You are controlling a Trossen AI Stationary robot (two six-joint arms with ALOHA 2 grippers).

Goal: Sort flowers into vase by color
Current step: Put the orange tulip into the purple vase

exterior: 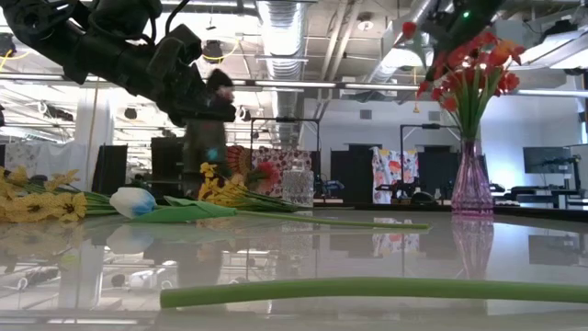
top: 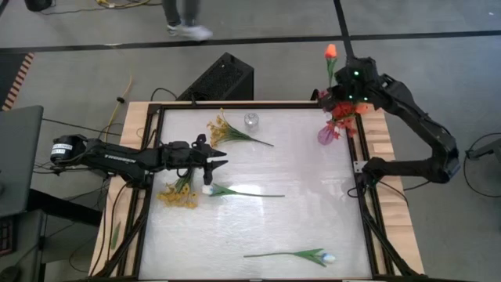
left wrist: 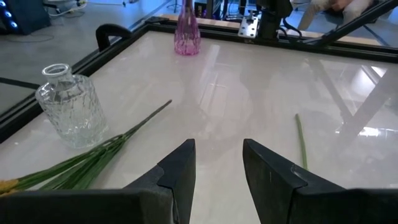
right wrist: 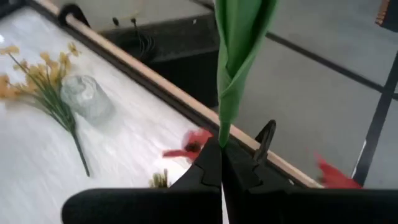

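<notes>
Seen from above, the right gripper (top: 338, 88) holds an orange tulip (top: 330, 52) over the pink vase (top: 326, 135) of red flowers (top: 344, 116) at the table's far right corner, while the left gripper (top: 219, 159), fingers parted, hovers between two yellow sprays (top: 223, 129), a clear glass vase (top: 250, 121) nearby and two white tulips (top: 210, 189) lying on the table (top: 297, 204)

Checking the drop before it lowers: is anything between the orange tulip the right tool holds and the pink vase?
Only the flowers already in the pink vase: red-orange blooms fill its mouth, under the right tool shut on the orange tulip.
</notes>
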